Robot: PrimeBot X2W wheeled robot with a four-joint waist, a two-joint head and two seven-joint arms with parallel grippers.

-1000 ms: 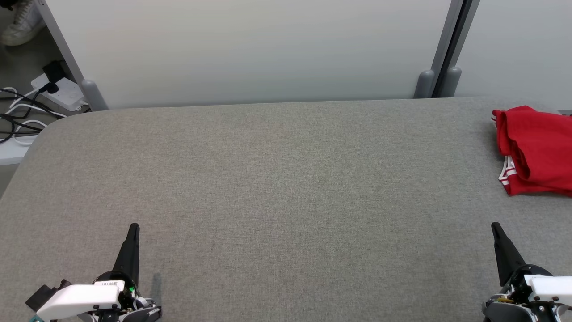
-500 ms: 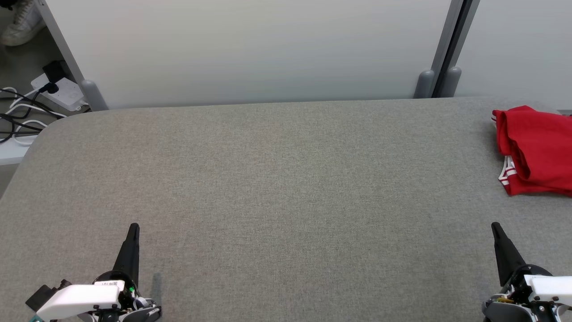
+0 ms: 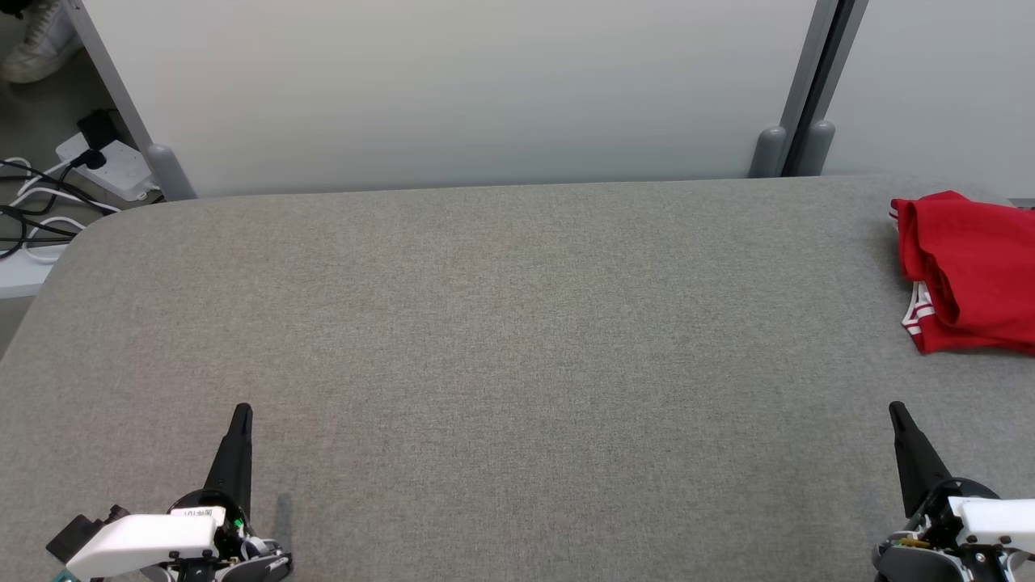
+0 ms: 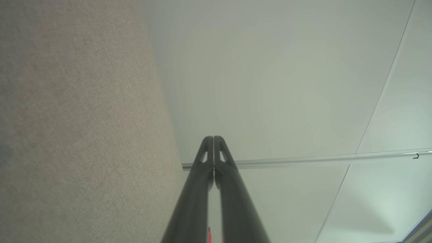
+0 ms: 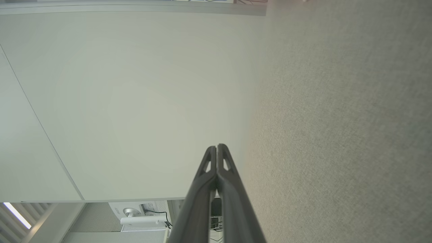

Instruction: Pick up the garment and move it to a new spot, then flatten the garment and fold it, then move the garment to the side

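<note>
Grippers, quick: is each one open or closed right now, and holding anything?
Left gripper: closed, holding nothing.
Right gripper: closed, holding nothing.

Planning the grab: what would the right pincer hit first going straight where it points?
Likely the white wall panel beyond the table; the right pincer aims just left of the red garment, depth unclear.
</note>
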